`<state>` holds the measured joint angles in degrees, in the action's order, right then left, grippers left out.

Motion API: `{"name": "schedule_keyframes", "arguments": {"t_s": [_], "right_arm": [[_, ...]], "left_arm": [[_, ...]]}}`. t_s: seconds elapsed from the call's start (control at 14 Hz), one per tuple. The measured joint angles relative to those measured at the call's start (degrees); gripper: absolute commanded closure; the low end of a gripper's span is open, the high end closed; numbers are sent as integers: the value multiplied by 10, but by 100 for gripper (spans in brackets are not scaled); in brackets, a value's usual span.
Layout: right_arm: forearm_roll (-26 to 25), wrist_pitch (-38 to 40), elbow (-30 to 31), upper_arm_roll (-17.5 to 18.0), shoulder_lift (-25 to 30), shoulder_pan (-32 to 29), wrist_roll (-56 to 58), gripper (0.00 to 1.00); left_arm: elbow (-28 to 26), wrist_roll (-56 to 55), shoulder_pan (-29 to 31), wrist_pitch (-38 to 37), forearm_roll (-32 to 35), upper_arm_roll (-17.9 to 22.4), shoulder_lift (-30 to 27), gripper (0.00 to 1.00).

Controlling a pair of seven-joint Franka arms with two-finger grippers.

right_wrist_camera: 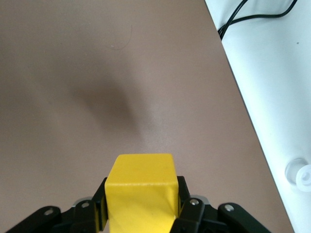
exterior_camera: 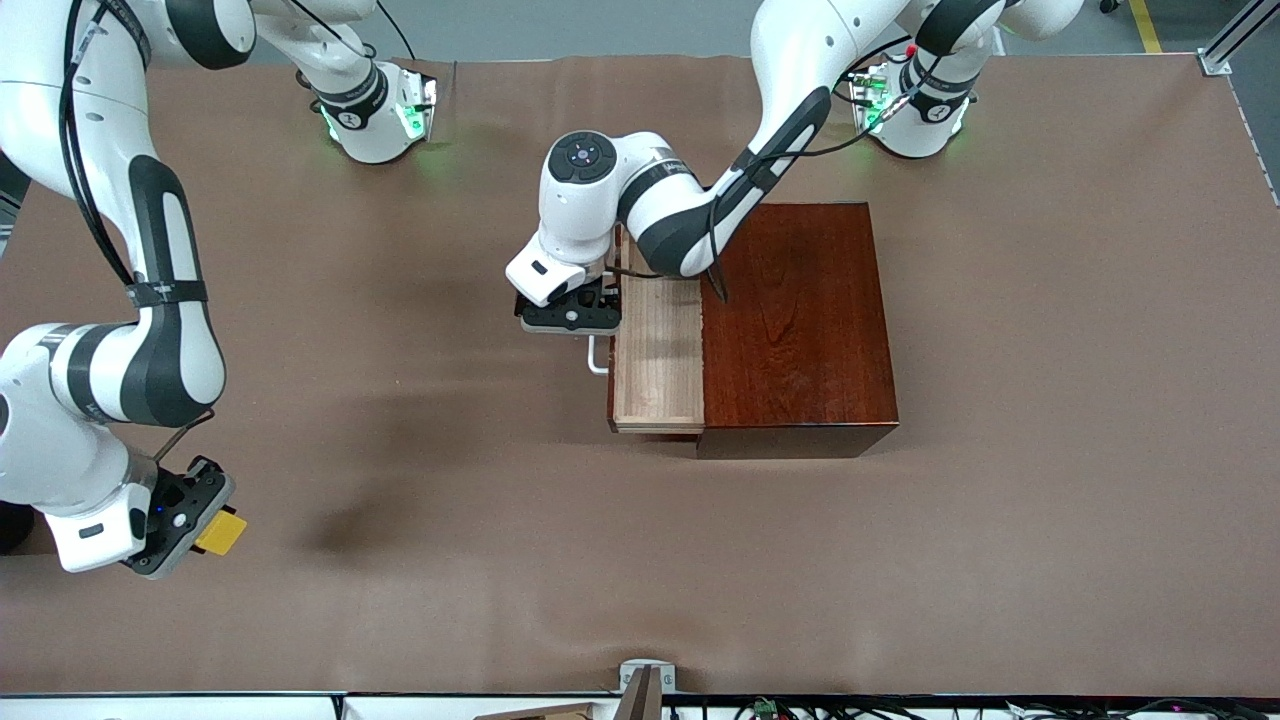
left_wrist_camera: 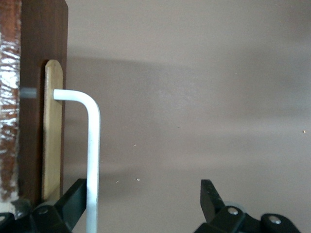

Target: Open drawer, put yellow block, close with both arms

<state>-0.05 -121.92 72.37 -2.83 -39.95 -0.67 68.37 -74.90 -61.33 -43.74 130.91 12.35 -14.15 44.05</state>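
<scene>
Pale-wood-lined drawer (exterior_camera: pixel 657 350) of glossy reddish-brown wooden box (exterior_camera: pixel 800 320) already pulled out, tray empty. Left hand (exterior_camera: pixel 570 318) at white U-shaped bar handle (left_wrist_camera: pixel 92 160), fingers spread wide, bar running just beside one finger, not clamped. Small bright yellow cube (right_wrist_camera: pixel 141 191) clenched in right hand (exterior_camera: pixel 185 520), raised over brown worktop (exterior_camera: pixel 450 500) at right arm's end, well apart from drawer. Opening judged done; carrying cube across, dropping it in, two-armed closing all left.
</scene>
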Motion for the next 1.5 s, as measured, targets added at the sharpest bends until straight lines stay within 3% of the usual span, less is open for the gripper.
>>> {"name": "schedule_keyframes", "arguments": {"t_s": [0.5, 0.79, 1.07, 1.22, 1.5], "right_arm": [[-1, -6, -15, 0, 0, 3, 62, 100], [-1, -19, -15, 1, 0, 4, 89, 100], [-12, -17, -18, 4, 0, 19, 126, 100], [-14, 28, -24, 5, 5, 43, 133, 100], [-15, 133, -29, 8, 27, 103, 130, 100]], "left_arm": [[12, -8, -13, -13, -11, -9, -4, 0], [24, -9, -9, -78, -17, -10, -20, 0], [34, -9, 29, -205, -74, -7, -111, 0], [34, 2, 61, -267, -81, -6, -159, 0], [31, 177, 155, -393, -86, -3, -244, 0]]}}
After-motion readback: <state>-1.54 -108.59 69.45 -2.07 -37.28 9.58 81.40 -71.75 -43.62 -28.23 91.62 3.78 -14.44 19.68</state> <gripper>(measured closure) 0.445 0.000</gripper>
